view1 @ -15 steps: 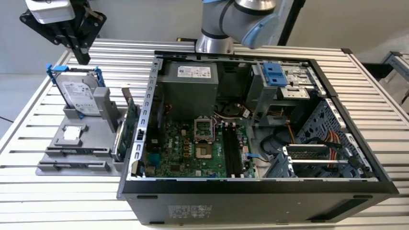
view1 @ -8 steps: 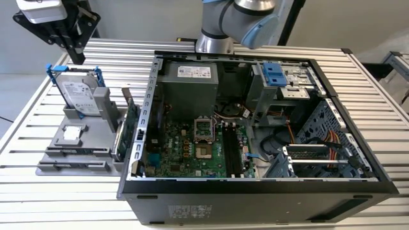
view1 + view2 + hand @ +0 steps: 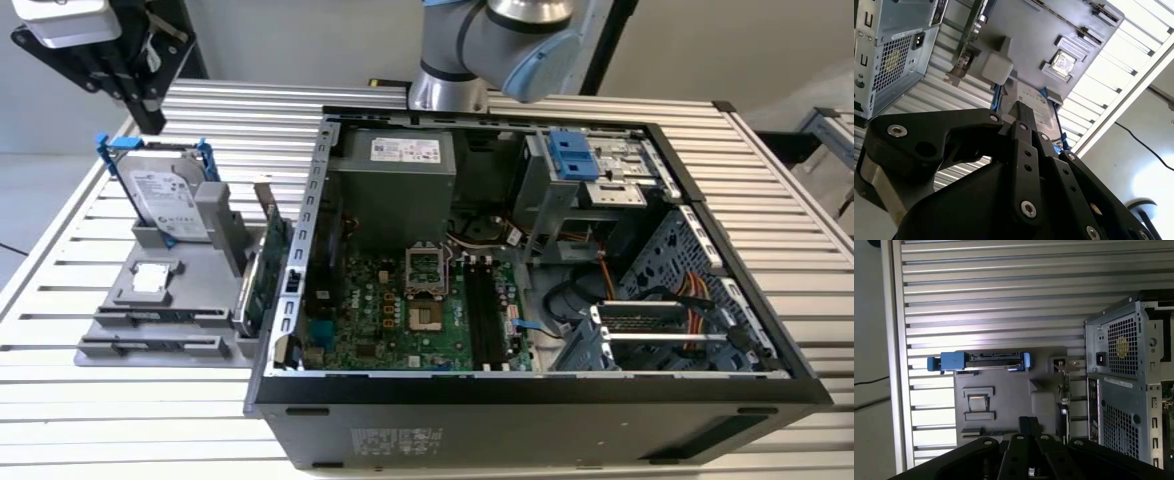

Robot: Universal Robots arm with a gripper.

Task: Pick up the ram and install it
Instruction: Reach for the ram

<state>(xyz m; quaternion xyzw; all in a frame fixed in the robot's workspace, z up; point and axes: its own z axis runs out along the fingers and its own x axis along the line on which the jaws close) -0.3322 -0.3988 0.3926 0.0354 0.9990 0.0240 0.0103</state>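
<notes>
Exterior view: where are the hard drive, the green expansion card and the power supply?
hard drive (image 3: 171, 200), exterior view, its silver labelled face.
green expansion card (image 3: 276, 255), exterior view, the board's green face.
power supply (image 3: 394, 200), exterior view, its grey side panel.

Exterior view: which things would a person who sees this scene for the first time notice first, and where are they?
The open computer case sits in the middle of the slatted table, its green motherboard exposed. At the exterior view's left, a silver hard drive in a blue frame stands upright in a grey holder. The black hand hangs above that side of the table.
</notes>
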